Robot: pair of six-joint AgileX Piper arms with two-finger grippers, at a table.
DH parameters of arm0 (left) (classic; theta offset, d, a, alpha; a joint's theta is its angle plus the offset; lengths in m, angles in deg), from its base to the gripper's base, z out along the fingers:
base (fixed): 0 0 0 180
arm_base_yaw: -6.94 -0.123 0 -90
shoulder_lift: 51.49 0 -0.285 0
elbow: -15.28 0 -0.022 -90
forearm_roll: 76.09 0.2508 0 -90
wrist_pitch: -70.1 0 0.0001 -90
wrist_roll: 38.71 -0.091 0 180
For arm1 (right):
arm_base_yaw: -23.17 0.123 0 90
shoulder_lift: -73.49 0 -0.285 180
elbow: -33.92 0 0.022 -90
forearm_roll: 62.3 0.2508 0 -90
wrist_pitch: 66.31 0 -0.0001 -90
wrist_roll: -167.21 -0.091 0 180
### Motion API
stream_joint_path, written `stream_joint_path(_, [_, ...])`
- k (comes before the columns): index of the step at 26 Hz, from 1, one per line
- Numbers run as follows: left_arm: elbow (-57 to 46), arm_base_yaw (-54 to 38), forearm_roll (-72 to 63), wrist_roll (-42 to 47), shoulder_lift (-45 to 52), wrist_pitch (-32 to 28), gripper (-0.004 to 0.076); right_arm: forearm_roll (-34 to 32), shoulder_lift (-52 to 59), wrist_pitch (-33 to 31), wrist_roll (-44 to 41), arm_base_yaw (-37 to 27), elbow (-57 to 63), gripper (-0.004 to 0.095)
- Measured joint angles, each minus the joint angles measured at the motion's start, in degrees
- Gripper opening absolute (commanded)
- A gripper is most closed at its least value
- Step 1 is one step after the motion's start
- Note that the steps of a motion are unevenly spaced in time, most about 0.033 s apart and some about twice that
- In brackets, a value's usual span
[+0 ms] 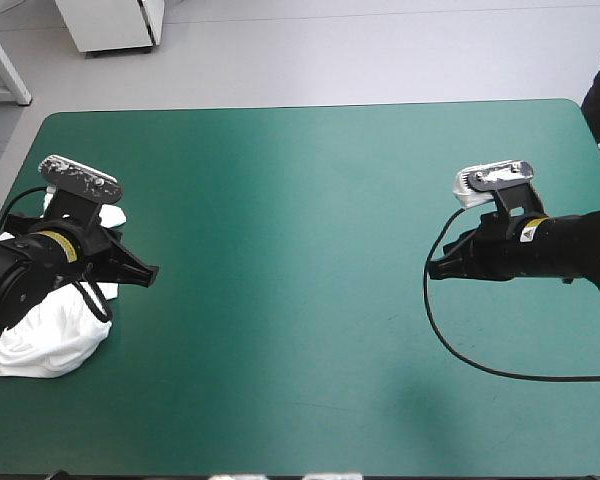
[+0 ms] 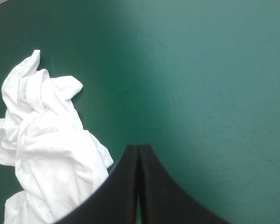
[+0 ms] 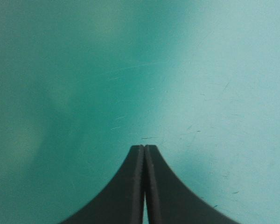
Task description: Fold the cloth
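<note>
Surface: one table under a teal-green cover, flat and smooth, filling most of the high view.
T-shirt count: one T-shirt, white.
T-shirt state: a crumpled heap of loose folds and ridges, neither spread out nor folded.
T-shirt place: on the cover at the table's left edge, toward the near corner. Part of it lies under the left arm, and a small patch of white shows on the arm's far side.
Grippers: two, one on each arm, well apart, their tips pointing toward each other across the table's middle.
Left gripper: its two black fingers are pressed together into one pointed arch, clamped on nothing. The tip hangs over bare cover, just past the heap on the side toward the table's middle.
Left gripper and T-shirt: in the left wrist view the heap lies beside the gripper, off to one side of the fingers. Its nearest fold runs behind the base of one finger, and whether cloth and finger touch cannot be told.
Right gripper: its two black fingers also meet along a thin seam, gripping nothing. It sits over the right part of the table, well apart from the T-shirt.
Under the right gripper: teal-green cover, with a few fine pale scratches ahead of the tip.
</note>
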Motion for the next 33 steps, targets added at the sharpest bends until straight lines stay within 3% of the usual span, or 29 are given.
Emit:
stream_joint_path(24, [0.0,0.0,4.5,1.6,-0.3,1.9,0.0002,0.1,0.0,0.3,0.7,0.0,0.0,-0.0016])
stream_joint_path(28, [0.6,0.0,16.0,1.6,-2.4,5.4,0.0134,-0.5,0.0,0.3,0.8,0.0,-1.3,0.0019])
stream_joint_path(33, [1.0,-0.3,24.6,2.7,-4.6,5.4,0.0315,-2.0,0.0,-0.5,0.8,0.0,-5.2,0.0178])
